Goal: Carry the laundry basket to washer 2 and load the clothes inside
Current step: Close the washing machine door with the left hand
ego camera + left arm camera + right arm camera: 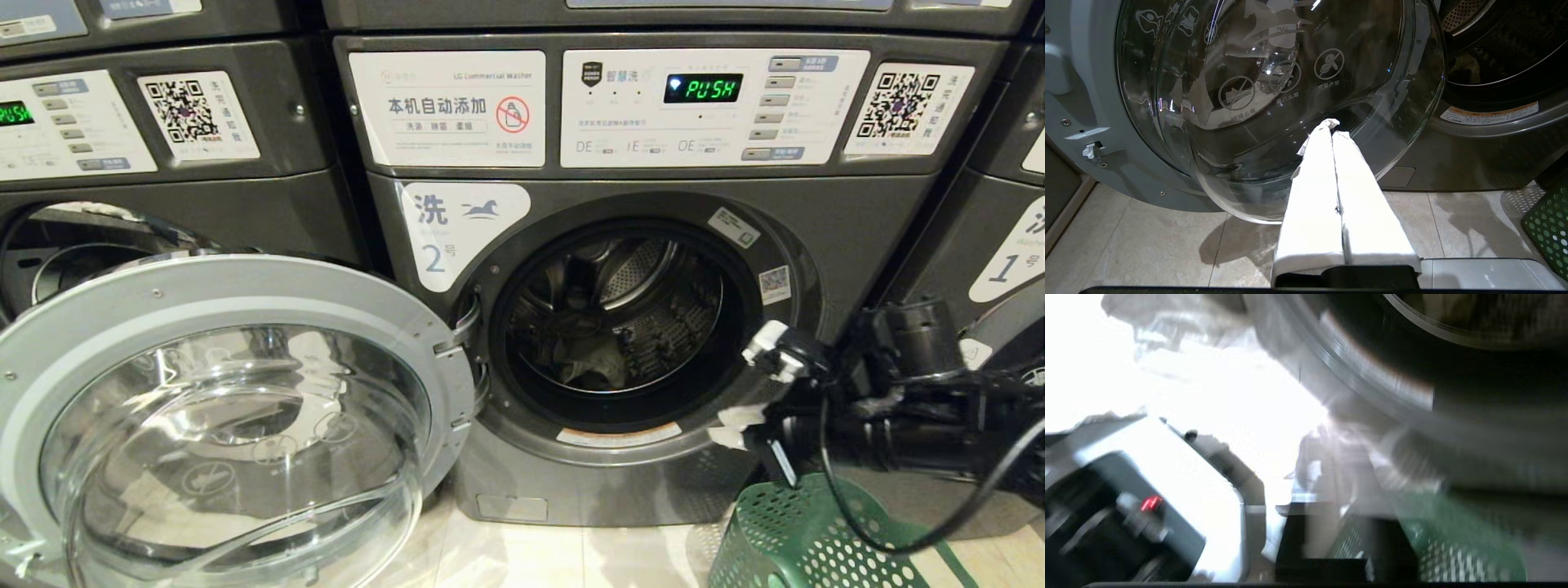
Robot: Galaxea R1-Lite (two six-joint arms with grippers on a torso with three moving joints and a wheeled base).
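Washer 2 [857, 212] stands straight ahead, dark grey, with its round glass door [229, 408] swung wide open to the left. The clothes [589, 365] lie as a grey-green heap at the bottom of the drum. The green perforated laundry basket [800, 539] sits on the floor below the washer's right side. My right gripper [747, 385] hovers above the basket, by the right edge of the drum opening; its white-wrapped fingers are nearly closed and hold nothing. My left gripper [1333, 126] is shut and empty, pointing at the door glass [1274, 81]. The basket's corner [1549, 228] also shows there.
Washer 1 [1008, 253] is at the right, and another like washer [82, 245] with a round door is at the left. The open door fills the lower left. Pale floor tiles [531, 555] lie in front of washer 2.
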